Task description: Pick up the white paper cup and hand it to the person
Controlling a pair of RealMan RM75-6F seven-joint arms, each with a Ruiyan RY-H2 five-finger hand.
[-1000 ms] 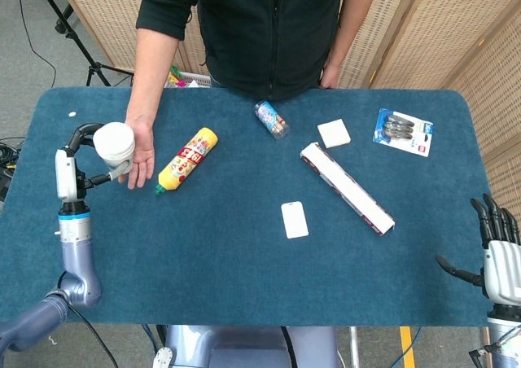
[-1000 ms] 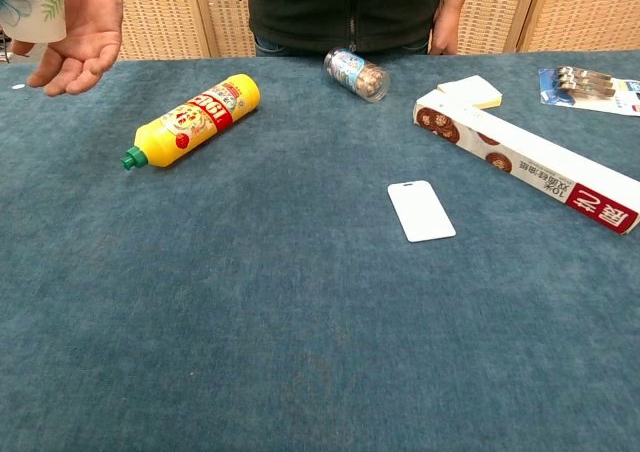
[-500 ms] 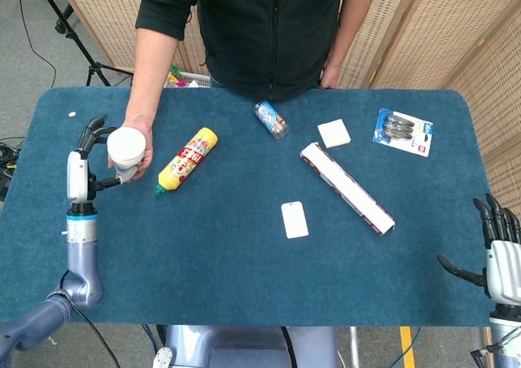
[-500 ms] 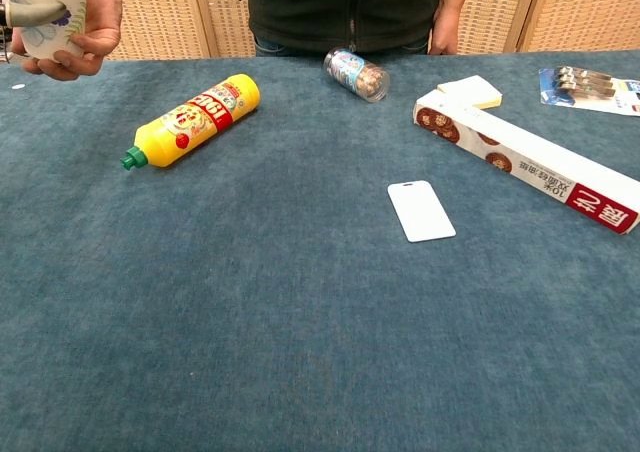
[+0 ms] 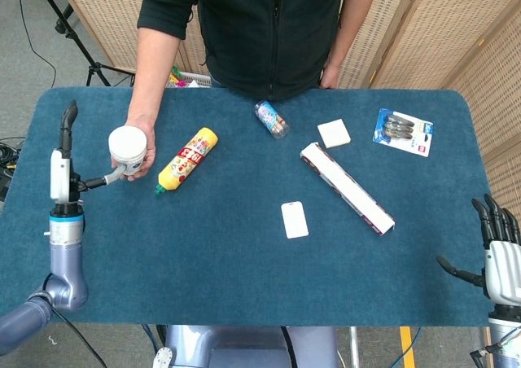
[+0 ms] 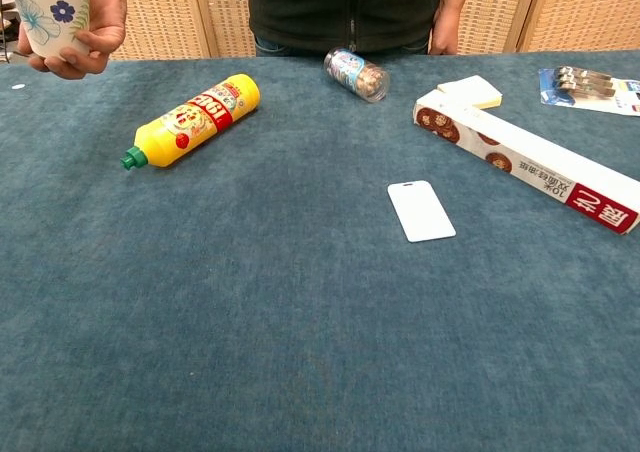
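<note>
White flower-printed paper cup [image 5: 128, 146] sits in the person's hand [image 5: 140, 152], upper left.
Left hand [image 5: 62, 152], fingers spread and empty, should retreat slowly, clear of the rim.

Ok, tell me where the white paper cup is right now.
The white paper cup is at the table's far left in the head view, held in the person's hand, just left of the yellow bottle.

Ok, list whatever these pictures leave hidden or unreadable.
- Person's face: cut off by the top edge in both views.
- Left hand: out of frame in the chest view.
- Right hand: clipped by the head view's right edge.
- White paper cup: far side hidden by the person's hand in the chest view.
- Blister pack: print too small.
</note>
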